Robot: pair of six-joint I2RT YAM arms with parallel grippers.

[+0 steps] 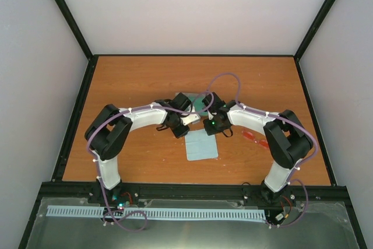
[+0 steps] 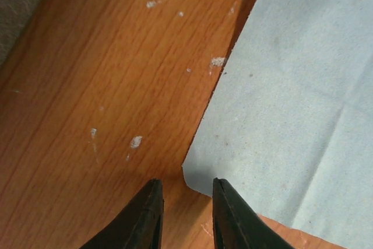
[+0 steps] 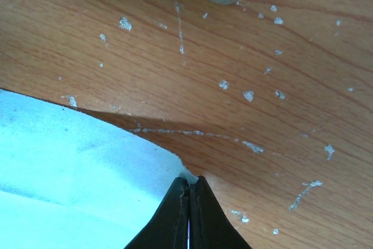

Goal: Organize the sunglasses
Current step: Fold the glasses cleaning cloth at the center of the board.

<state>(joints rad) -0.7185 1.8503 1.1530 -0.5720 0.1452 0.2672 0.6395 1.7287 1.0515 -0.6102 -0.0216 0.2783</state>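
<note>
R gripper (image 3: 189, 186) is pinched closed on a pale-blue cloth (image 3: 70, 161) corner, L gripper (image 2: 186, 196) is held part-open and empty at another corner; sunglasses (image 1: 255, 139) are seen lying to the right of the cloth, beside the right arm, not yet put away.

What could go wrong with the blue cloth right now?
The right tool pinches only the very tip of a corner of the cloth, so it might slip out. The left tool is open with another corner barely between its fingers; closing could miss it. The sunglasses lie close beside the right arm, which might knock them.
</note>
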